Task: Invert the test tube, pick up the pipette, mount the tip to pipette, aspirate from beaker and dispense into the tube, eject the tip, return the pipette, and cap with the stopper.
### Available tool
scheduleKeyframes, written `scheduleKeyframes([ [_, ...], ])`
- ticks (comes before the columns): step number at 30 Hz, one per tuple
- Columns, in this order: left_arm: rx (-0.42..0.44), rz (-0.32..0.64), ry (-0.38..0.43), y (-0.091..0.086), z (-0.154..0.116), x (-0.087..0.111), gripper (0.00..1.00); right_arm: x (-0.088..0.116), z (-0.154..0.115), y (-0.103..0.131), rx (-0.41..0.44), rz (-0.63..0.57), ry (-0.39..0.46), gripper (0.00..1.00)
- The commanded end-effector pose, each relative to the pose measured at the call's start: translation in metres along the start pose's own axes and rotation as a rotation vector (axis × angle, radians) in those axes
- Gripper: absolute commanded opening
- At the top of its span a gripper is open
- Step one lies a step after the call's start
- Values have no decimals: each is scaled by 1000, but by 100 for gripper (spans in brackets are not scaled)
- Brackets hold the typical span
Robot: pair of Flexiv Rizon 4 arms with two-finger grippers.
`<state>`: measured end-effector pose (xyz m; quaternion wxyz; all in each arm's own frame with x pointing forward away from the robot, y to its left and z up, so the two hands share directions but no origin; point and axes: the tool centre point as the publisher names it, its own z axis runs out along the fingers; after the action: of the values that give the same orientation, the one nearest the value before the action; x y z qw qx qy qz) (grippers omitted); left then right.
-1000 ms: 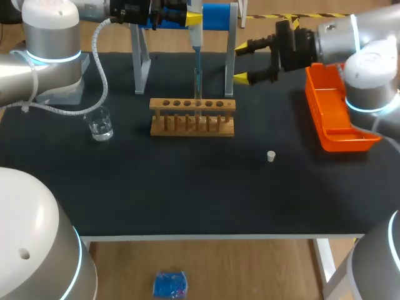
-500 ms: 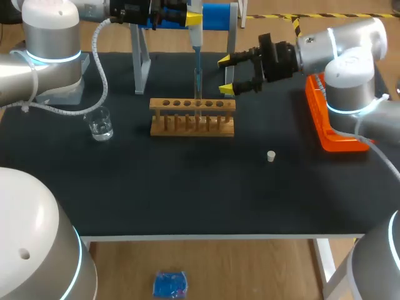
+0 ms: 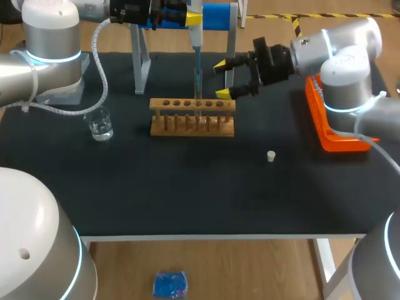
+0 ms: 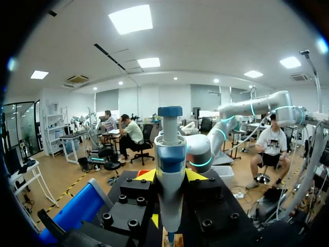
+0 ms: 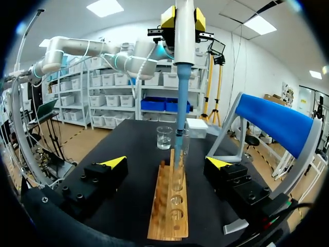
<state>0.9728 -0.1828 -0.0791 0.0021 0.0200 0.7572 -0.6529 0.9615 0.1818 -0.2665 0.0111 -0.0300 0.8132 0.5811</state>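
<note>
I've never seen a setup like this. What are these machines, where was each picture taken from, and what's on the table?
These are two robot arms at a table, each ending in a two-fingered pincer with yellow tips. One picture looks down from a fixed camera above and behind them; the two round ones come from cameras on the wrists. The left pincer is shut on a pipette, a liquid-dosing tool, held upright with its tip down at a wooden rack. The right pincer is open and empty, near that rack's end. Also on the table: a small glass beaker, a little white stopper and an orange tray.
</note>
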Motion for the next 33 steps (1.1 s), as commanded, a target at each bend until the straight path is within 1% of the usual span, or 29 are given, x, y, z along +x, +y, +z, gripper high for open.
scheduleKeyframes([
  [1,-1,0,-3,-1,0,1,0,-2,0,-1,1,0,3,100],
  [23,-1,0,-3,-1,0,1,0,-2,0,-1,1,0,3,100],
  [33,-3,14,-10,-6,0,4,0,-2,0,-1,1,0,3,100],
])
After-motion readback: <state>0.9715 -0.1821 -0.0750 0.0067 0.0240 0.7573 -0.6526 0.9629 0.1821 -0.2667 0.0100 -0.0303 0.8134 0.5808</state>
